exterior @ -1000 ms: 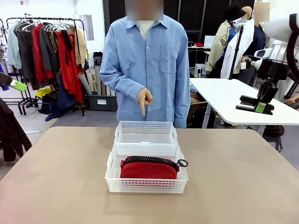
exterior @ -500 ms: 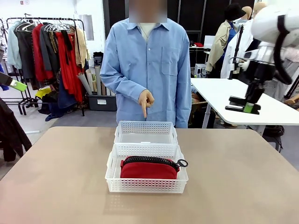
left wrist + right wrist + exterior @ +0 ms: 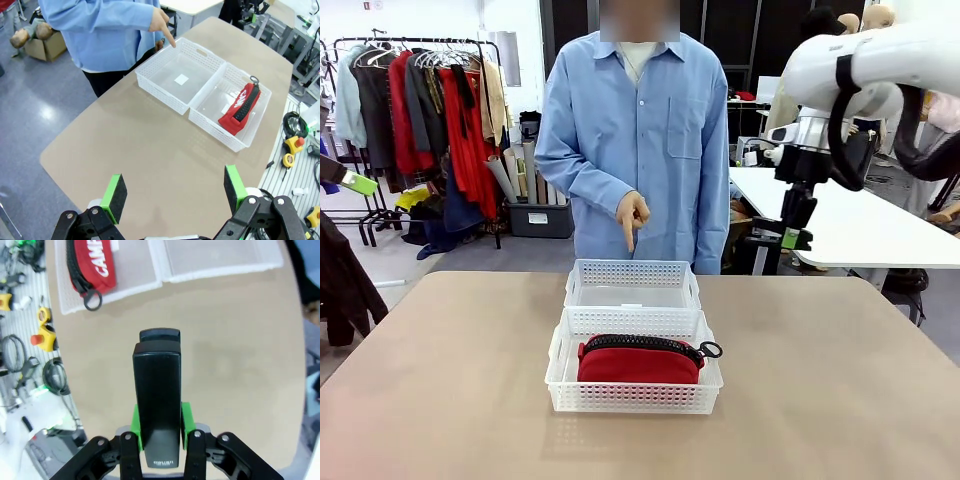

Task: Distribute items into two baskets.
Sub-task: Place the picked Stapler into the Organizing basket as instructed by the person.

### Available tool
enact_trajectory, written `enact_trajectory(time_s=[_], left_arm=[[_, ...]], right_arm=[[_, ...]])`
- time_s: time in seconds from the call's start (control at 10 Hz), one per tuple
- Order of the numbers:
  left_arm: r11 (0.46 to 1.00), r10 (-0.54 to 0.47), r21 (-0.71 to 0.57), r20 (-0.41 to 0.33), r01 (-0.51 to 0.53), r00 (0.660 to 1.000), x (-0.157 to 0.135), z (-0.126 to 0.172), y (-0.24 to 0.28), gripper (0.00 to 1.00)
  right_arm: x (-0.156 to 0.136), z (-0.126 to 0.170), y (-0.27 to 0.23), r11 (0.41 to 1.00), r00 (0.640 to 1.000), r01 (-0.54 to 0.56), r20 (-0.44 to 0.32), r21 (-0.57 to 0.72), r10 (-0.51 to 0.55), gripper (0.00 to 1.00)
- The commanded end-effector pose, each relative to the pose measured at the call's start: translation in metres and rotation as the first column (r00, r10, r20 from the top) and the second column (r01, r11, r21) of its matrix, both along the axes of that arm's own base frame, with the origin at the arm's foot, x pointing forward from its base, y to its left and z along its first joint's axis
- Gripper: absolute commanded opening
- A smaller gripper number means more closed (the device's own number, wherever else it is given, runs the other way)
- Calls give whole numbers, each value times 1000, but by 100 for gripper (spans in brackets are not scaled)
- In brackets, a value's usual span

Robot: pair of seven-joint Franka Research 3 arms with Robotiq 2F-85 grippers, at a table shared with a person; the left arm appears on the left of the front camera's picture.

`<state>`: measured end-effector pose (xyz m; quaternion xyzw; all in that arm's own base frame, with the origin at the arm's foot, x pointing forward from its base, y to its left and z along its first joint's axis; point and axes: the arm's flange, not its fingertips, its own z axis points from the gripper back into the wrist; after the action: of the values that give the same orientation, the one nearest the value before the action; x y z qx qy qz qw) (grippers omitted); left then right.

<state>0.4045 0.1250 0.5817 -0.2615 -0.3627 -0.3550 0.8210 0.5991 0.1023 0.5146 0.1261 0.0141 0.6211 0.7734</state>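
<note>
Stapler (image 3: 156, 390) — pinched in right gripper (image 3: 159, 432), above table (image 3: 840, 380); pouch (image 3: 638, 360) in near basket (image 3: 560, 385); left gripper (image 3: 174, 192) spread.

Front view faces the person across the table (image 3: 440, 400); both wrist views look down from high; all share the baskets (image 3: 633, 330).

You have open tabletop (image 3: 440, 400) on both flanks of the two baskets — nothing lies there. The near basket (image 3: 634, 395) is taken up by the red pouch (image 3: 638, 361). The far basket (image 3: 633, 285) has free room inside, but the person's hand (image 3: 630, 215) hangs just above its far rim, finger pointing down — that stands in your way from above.
</note>
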Motion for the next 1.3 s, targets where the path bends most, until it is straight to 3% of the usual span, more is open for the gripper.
enact_trajectory(time_s=[0.0, 0.6, 1.2], left_arm=[[1000, -8, -21, 13, 8, 1000, -1, 0, 0, 100], [1000, -8, -21, 13, 8, 1000, -1, 0, 0, 100], [1000, -8, -21, 13, 8, 1000, -1, 0, 0, 100]], right_arm=[[5, 11, 15, 999, 1000, 7, 6, -48, -6, 23], [15, -9, 80, 993, 998, -68, -26, -94, 66, 23], [16, -18, 124, 980, 984, -174, 8, -96, 176, 23]])
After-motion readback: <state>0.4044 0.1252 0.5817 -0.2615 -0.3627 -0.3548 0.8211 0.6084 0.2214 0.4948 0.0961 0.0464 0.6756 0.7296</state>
